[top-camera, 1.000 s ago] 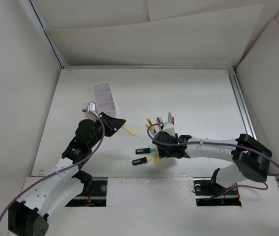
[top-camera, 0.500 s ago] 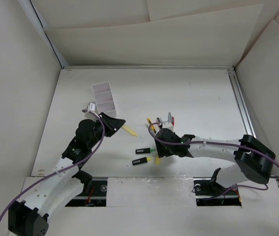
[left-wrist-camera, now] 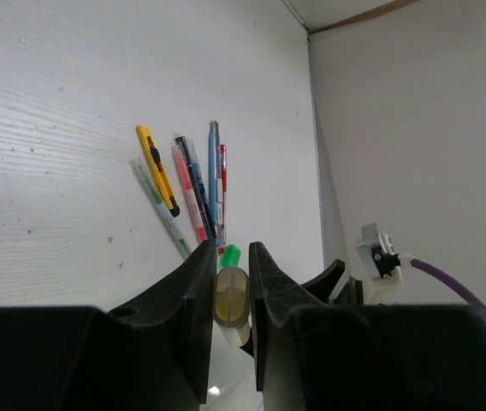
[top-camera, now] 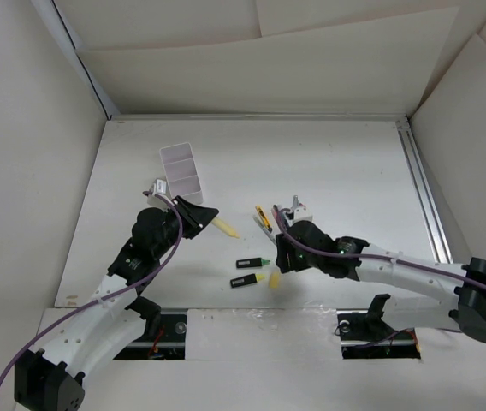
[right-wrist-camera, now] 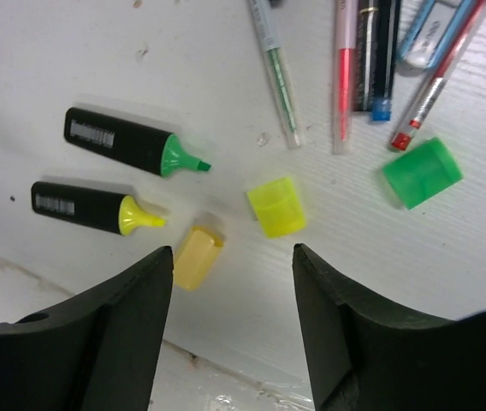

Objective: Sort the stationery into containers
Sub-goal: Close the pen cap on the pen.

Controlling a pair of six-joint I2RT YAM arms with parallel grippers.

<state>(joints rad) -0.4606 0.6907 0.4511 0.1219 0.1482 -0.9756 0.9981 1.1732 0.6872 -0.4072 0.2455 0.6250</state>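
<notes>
Pinching a long, slim pale yellow piece (left-wrist-camera: 231,295) between narrow jaws, the left gripper (top-camera: 200,214) is hanging near the white divided box (top-camera: 181,171), which is sitting just to the far side of it. What the piece is, cap or marker body, I cannot tell.

The right gripper (right-wrist-camera: 230,257) is standing wide and holding nothing. It is hovering over the loose pile at centre-near, where a yellow cap (right-wrist-camera: 276,206) and a paler yellow cap (right-wrist-camera: 197,257) are lying between its fingers. A green-tipped black highlighter (right-wrist-camera: 132,142) and a yellow-tipped black highlighter (right-wrist-camera: 93,208) are lying to the left. A green cap (right-wrist-camera: 422,173) is lying to the right, and the fan of pens (right-wrist-camera: 358,60) on the far side.

Judgement: the step in hand is looking like carry-and-drop for the left arm and pick for the right. The left arm is needing a swing over one compartment before release. The right arm is needing to descend and close on a single cap.

Writing: each highlighter is carrying a small white printed label, too fine to read. No brand is showing.
</notes>
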